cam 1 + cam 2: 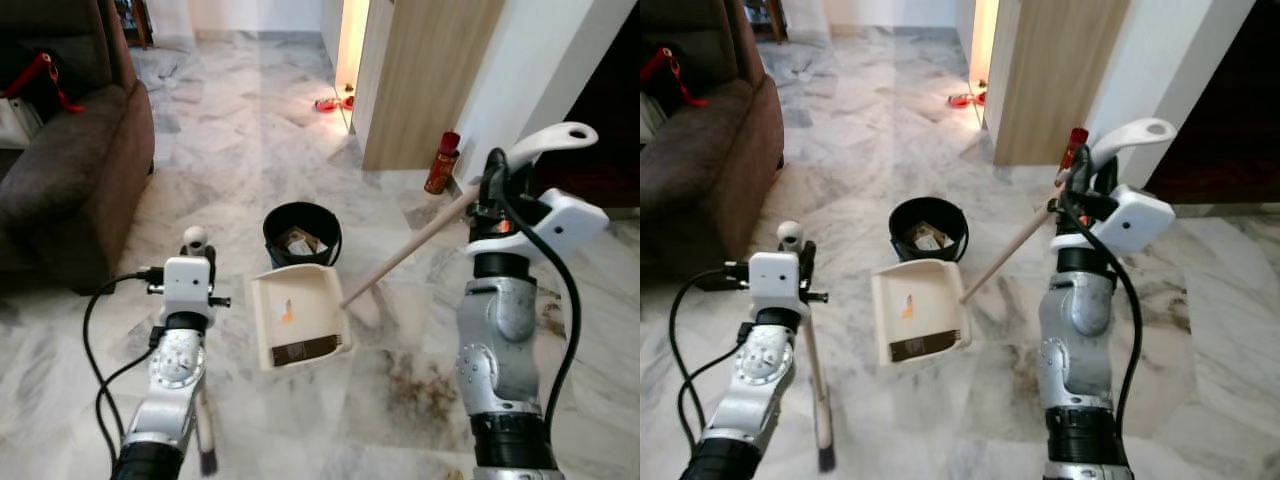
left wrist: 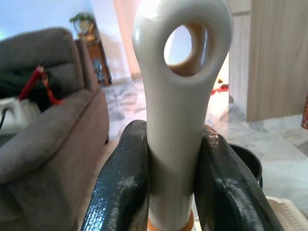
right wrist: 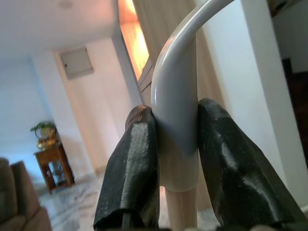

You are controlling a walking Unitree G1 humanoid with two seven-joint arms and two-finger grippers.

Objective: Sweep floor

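Marble floor (image 1: 250, 120) of a living room, seen from the robot's head. The left gripper (image 2: 168, 178) is clamped on the cream handle of a broom (image 1: 818, 385); its two black fingers (image 2: 120, 183) press against either side of the handle just below the ring-shaped hanging eye. The broom stick hangs down beside the left arm, with its dark bristles near the floor close to the robot's own feet.

The right gripper (image 3: 175, 159) grips the white curved handle end of a long-handled dustpan (image 1: 297, 315), one finger on each side where the plastic cap meets the pale wooden pole (image 1: 405, 250). The pole slants down and to the robot's left to the cream pan, which is held up off the floor ahead of the robot, between the two arms. A dark slotted strip is part of the pan's near edge, and a small orange scrap sits further in.

Just beyond the pan stands a black bucket (image 1: 302, 232) holding crumpled scraps. A brown sofa (image 1: 70, 170) lines the floor's left edge, with a red strap (image 1: 38, 72) on it. A red canister (image 1: 441, 163) stands at the foot of a wooden panel (image 1: 425, 80) on the right.
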